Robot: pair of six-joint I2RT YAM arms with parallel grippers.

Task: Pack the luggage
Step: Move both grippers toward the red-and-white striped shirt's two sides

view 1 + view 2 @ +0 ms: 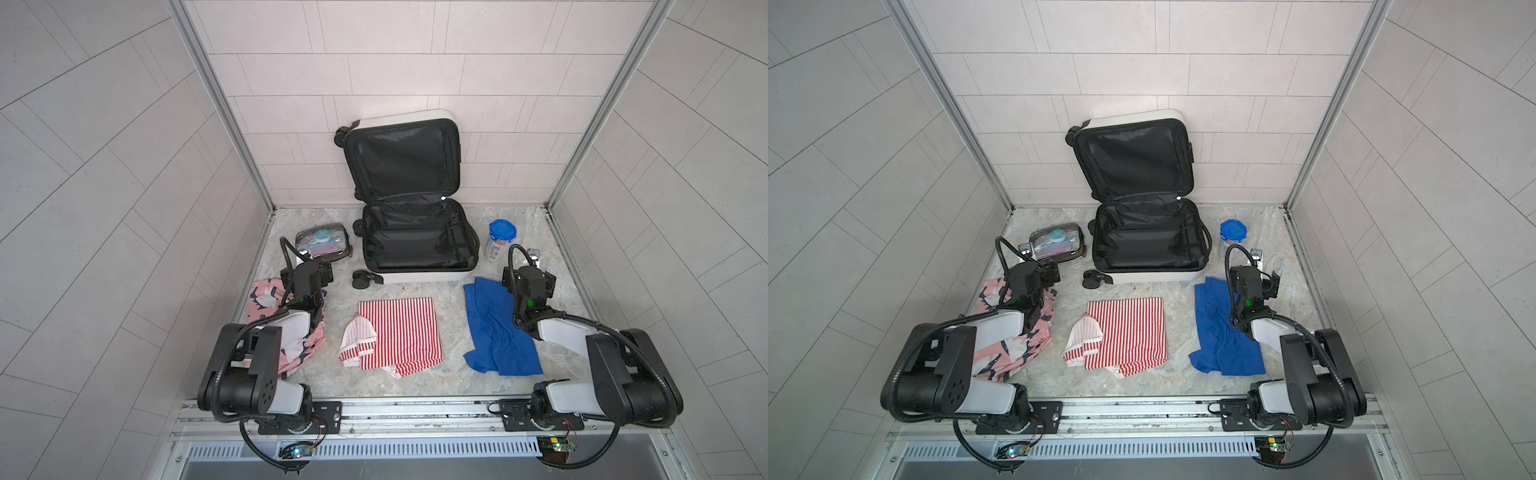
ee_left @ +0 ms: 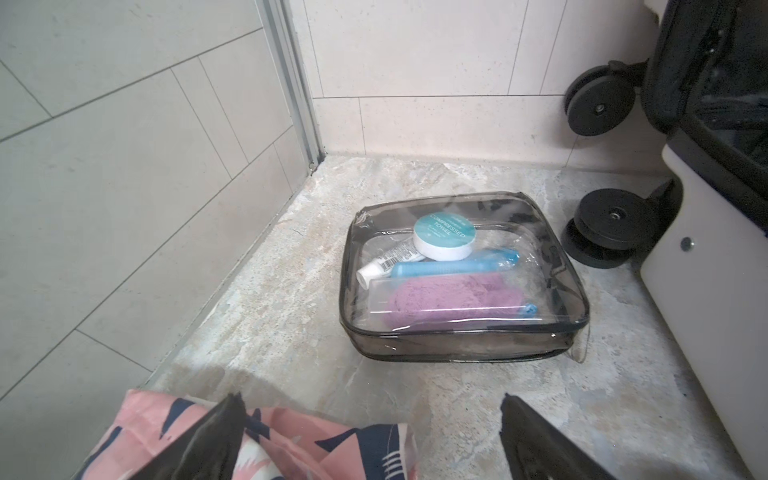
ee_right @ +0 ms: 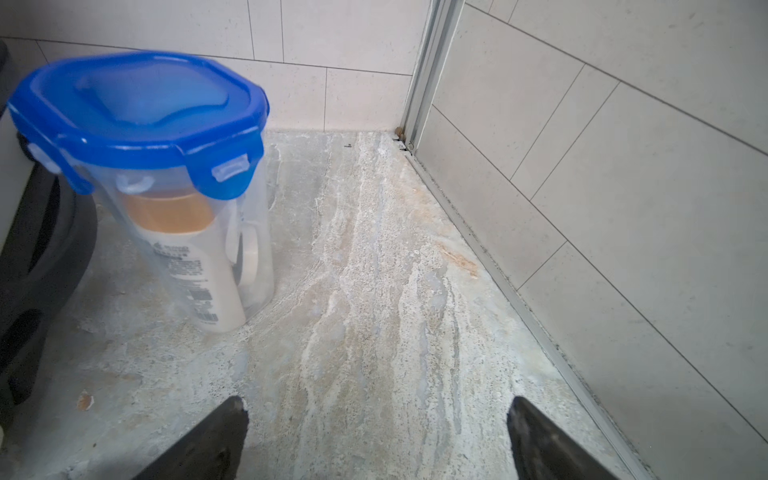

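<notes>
— Since the luggage (image 1: 417,249) lies open at the far middle of the table (image 1: 415,380), with its lid (image 1: 403,160) propped against the far wall (image 1: 415,75), is anything in it?

— No. In both top views the two halves show only black lining. By my reading, packing has not begun.

— What waits outside?

— Five things. A clear pouch (image 2: 463,274) sits left of the luggage, just beside its wheels (image 2: 611,226). A blue-lidded jar (image 3: 166,187) stands right of it. Three lie on the near side: a pink cloth (image 1: 266,297) at left, a striped cloth (image 1: 399,332) in the middle, a blue cloth (image 1: 494,332) at right.

— And the grippers?

— The left gripper (image 2: 372,405) has its jaws apart and holds nothing. It hovers over the far edge of the pink cloth, facing the pouch. The right gripper (image 3: 378,403) is likewise spread and empty, over bare table just past the blue cloth, with the jar near it on the luggage side.

— So what is left?

— All of it, I'd judge. Each thing must go into the flat half. Then the lid likely has to come down and be zipped, if closing counts.

— Which goes first?

— Nothing shows that. The pouch and jar sit nearest the open jaws, and the striped cloth lies folded, one corner turned over.
</notes>
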